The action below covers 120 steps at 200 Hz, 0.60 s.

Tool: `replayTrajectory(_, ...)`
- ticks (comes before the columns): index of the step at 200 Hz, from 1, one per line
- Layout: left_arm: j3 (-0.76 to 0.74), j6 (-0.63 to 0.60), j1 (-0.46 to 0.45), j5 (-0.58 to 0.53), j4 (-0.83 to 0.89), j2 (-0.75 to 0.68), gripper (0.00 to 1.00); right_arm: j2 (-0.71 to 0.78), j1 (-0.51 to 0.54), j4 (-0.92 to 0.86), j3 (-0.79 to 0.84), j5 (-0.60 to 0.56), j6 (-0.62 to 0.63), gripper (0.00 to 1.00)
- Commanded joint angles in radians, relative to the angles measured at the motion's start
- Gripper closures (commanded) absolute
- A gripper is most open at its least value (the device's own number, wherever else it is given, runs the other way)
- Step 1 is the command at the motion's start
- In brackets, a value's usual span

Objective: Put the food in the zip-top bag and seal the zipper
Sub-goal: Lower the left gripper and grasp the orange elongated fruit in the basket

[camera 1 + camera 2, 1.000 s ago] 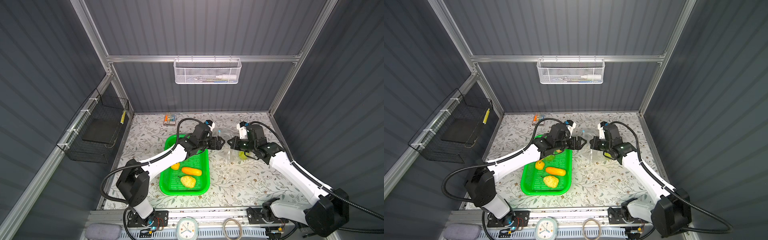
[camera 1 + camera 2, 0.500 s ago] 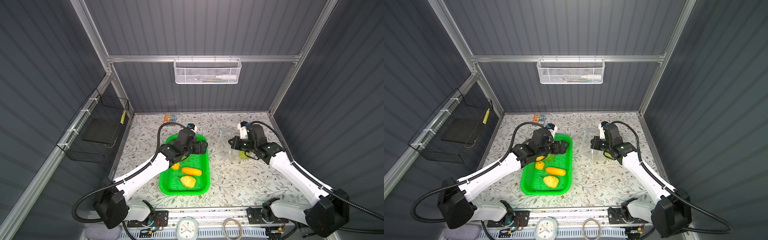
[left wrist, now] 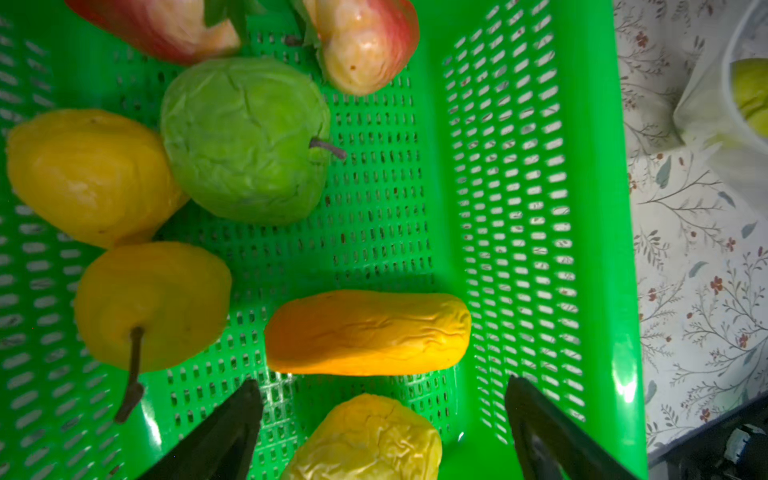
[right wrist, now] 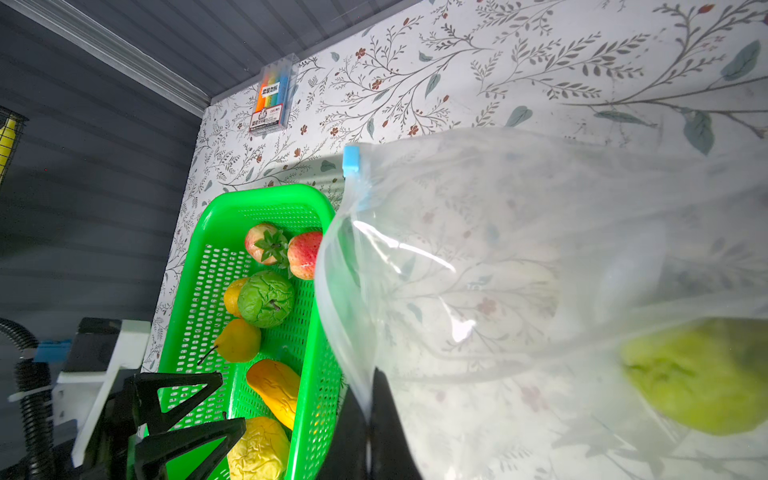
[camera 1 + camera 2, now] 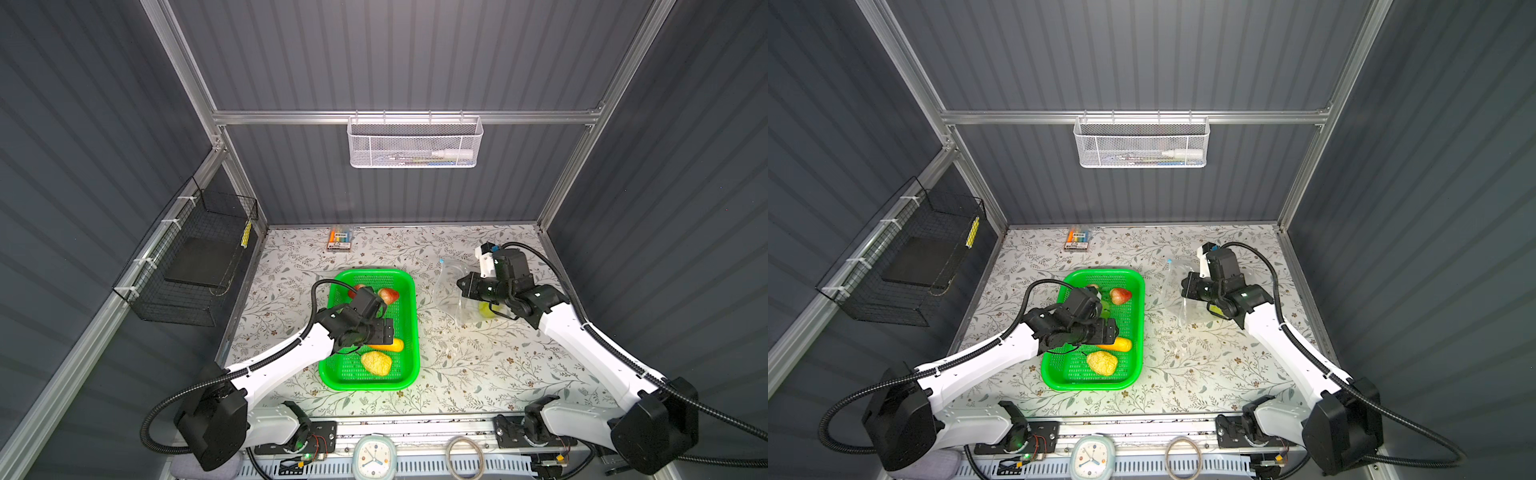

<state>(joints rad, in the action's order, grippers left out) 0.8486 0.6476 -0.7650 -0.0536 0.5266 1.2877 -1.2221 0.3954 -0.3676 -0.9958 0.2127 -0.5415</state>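
Green perforated tray (image 5: 374, 272) mid-table on the floral table cover (image 5: 478, 374). Pack of coloured markers (image 5: 340, 240) at the back edge. White mesh basket (image 5: 415, 143) hangs on the rear rail with pens inside. Black wire basket (image 5: 195, 262) on the side wall. Small clock (image 5: 375, 459) and a thin ring (image 5: 465, 457) on the front rail.

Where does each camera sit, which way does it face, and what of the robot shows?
Both top views: high above the front edge, looking down over the whole cell; both arms show, left gripper over the green perforated plastic tray, right gripper at the clear crinkly zip-top bag.
Left wrist: looks down into the tray at the orange carrot-like toy; its open fingers show.
Right wrist: looks along its shut jaws, pinching the bag's mouth, toward the tray.
Shared: both wrist views catch tray, toy and bag.
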Motion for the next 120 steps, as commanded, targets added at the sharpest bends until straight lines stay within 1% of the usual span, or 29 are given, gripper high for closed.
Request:
replayTrajectory(1,-0.014,0.066,-0.01,0.014,-0.022,0.02,0.07,-0.001,0.005,-0.007,-0.014,-0.004,0.009,1.0)
replayTrajectory(61,0.001,0.073,-0.023,0.027,-0.102,0.133,0.06,0.016,0.005,-0.008,-0.004,-0.006,0.008,1.0)
replayTrajectory(120,0.035,0.061,-0.034,0.014,-0.172,0.215,0.06,0.022,0.005,-0.01,-0.006,-0.007,0.01,1.0)
